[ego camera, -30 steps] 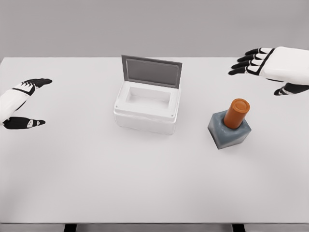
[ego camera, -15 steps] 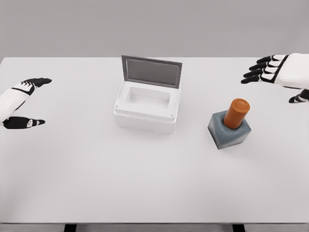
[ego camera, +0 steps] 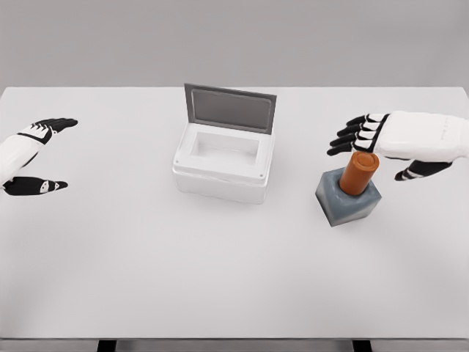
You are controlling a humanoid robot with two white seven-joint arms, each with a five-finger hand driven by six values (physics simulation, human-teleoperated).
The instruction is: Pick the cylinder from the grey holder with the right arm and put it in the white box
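On the white table (ego camera: pixel 146 279), the right hand (ego camera: pixel 399 143) hovers, fingers spread, over the orange cylinder (ego camera: pixel 358 172) in the grey holder (ego camera: pixel 347 202); next it must lower and close around it.

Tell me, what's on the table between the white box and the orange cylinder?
Nothing: the head view shows bare table between the white box and the cylinder.

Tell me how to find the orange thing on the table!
Look at the big white table, then at its right side, past the open white box. There a small grey holder stands, and the cylinder sticks up out of it, leaning a little. It is the only orange thing there.
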